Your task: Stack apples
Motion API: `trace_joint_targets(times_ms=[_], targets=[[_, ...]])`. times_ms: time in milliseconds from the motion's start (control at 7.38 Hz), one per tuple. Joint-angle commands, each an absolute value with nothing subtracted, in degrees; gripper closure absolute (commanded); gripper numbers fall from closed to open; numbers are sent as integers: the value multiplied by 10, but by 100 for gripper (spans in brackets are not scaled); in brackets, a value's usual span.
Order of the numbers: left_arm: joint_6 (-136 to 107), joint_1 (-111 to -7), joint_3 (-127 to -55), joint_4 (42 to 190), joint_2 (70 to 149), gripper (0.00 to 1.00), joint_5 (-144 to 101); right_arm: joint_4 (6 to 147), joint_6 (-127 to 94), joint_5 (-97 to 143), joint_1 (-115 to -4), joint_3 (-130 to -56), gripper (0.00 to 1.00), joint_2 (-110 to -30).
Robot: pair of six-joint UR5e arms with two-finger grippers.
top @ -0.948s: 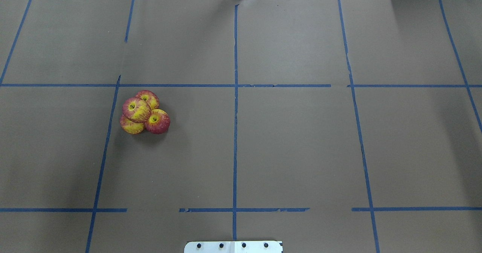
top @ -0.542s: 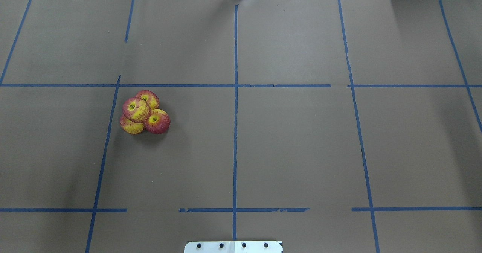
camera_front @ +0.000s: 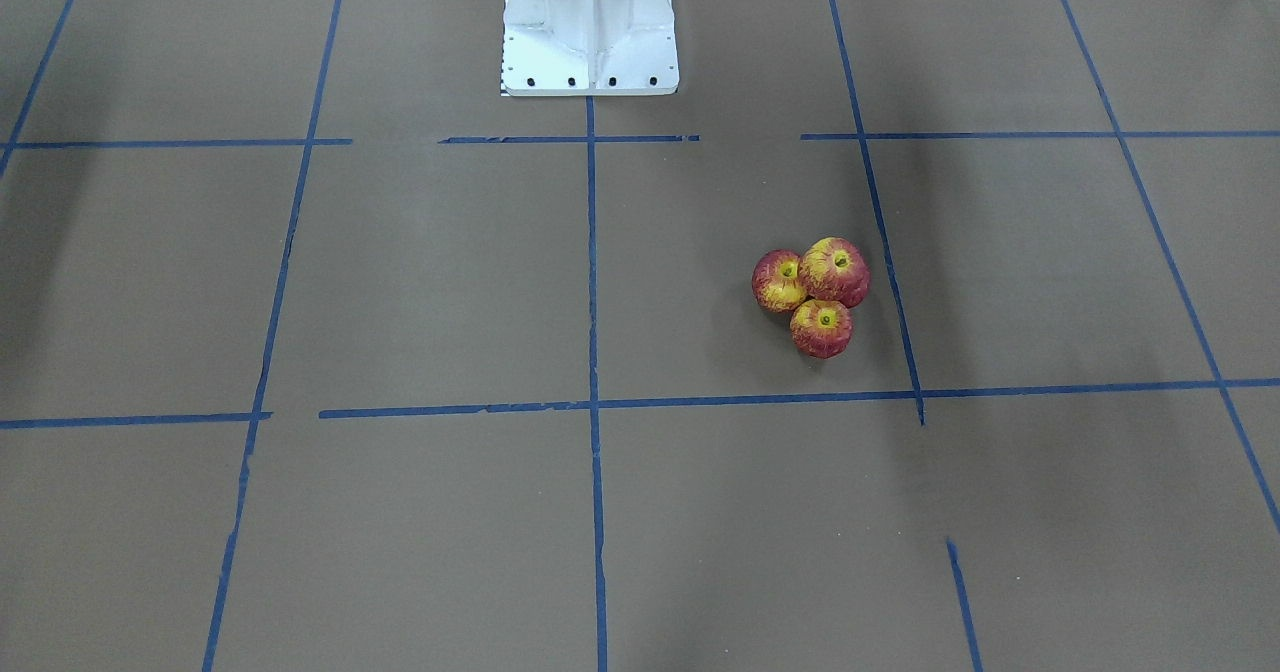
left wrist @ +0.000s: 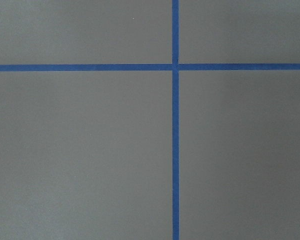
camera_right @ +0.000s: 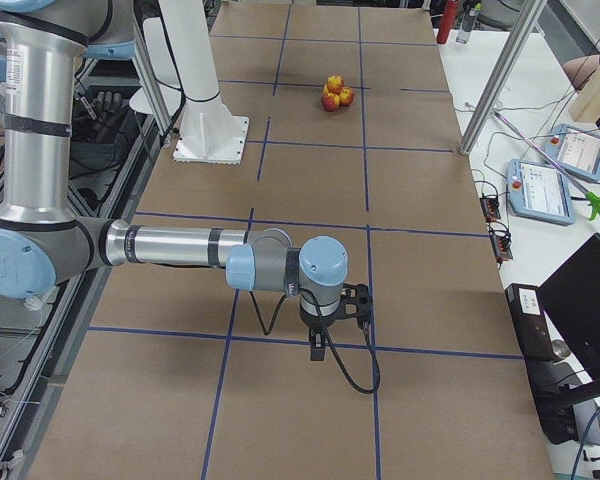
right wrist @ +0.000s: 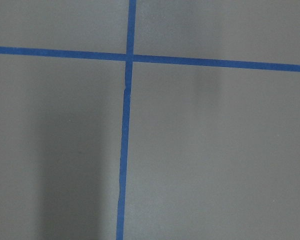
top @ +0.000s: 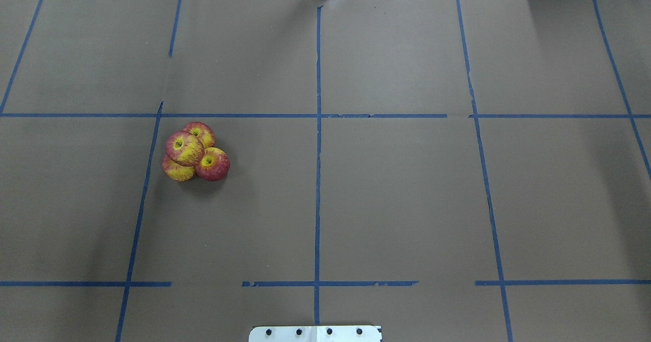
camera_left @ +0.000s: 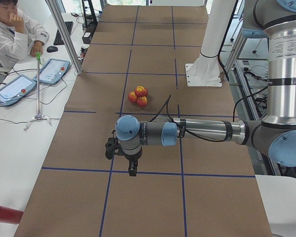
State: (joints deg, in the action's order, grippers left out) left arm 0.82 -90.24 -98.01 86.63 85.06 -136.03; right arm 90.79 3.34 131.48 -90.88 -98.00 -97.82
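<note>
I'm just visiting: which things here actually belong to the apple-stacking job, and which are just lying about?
Part of the job: the apples, one resting atop three; the left claw; the right claw.
Just lying about: blue tape lines; white pedestal; control tablets.

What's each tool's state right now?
Left tool: empty, above the table; whether open or closed cannot be told from the side view.
Right tool: empty too; open or closed cannot be told either.

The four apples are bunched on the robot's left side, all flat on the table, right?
Not all flat. The overhead view shows one apple resting on top of the other three. They are bunched on the robot's left side.
</note>
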Motion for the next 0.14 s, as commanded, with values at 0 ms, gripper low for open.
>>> trace_joint_targets(times_ms=[0], targets=[[7, -902, -975, 847, 862, 0, -1361, 908, 33, 1315, -909, -980, 0, -978]])
